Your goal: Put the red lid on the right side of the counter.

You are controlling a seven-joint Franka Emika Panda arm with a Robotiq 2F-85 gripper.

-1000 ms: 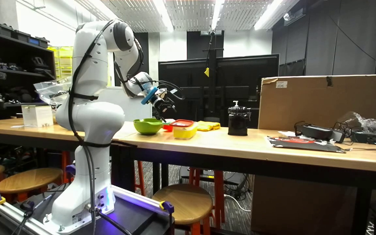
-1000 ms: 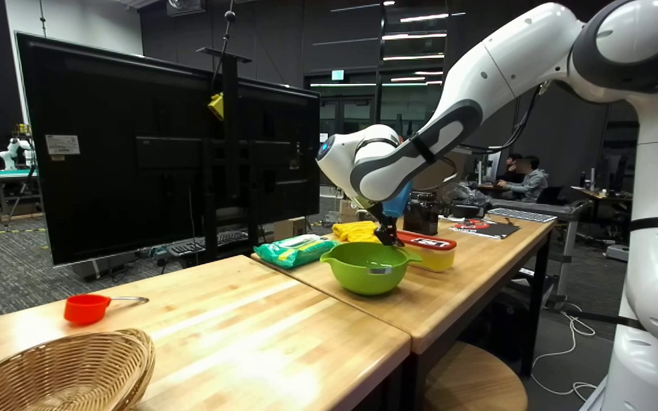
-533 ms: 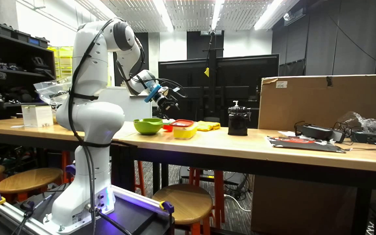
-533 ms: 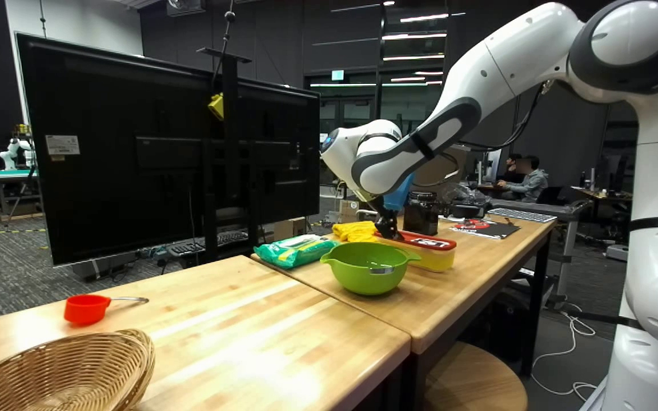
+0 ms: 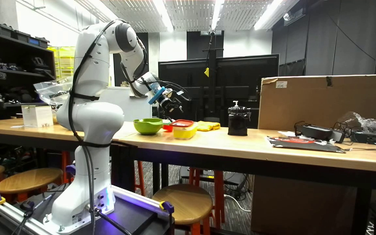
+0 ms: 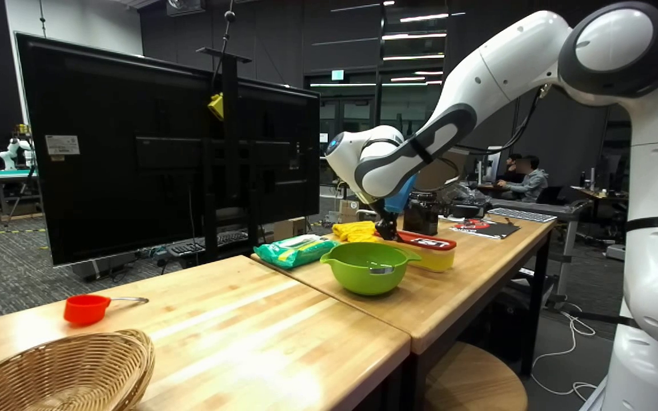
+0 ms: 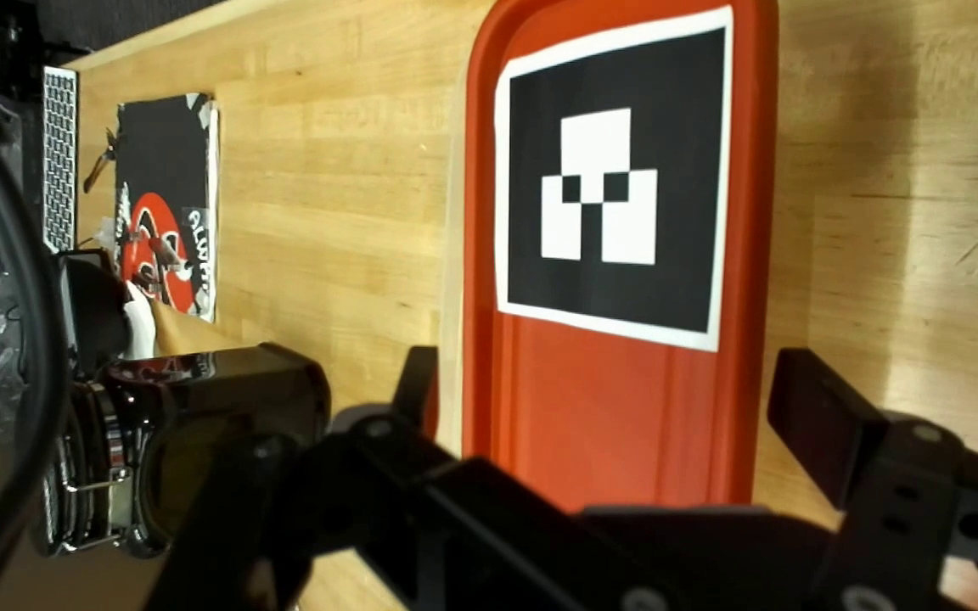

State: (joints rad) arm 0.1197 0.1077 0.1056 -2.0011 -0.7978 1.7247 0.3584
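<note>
Jaws spread, the gripper (image 7: 612, 382) straddles the red lid (image 7: 608, 365) in the wrist view; the lid, atop the yellow tub (image 5: 183, 133), bears a black-and-white label (image 7: 612, 187); well apart from the gripper, a black board (image 7: 166, 161) shows "ALW".

The lid (image 7: 608, 373) is red, kind of a long rectangle, rounded corners, raised rim, black-and-white tag (image 7: 612, 182) on top. It's sitting flat on a yellow tub (image 5: 183, 133), and that's on the bench (image 5: 220, 142), light wood over a dark frame.
</note>
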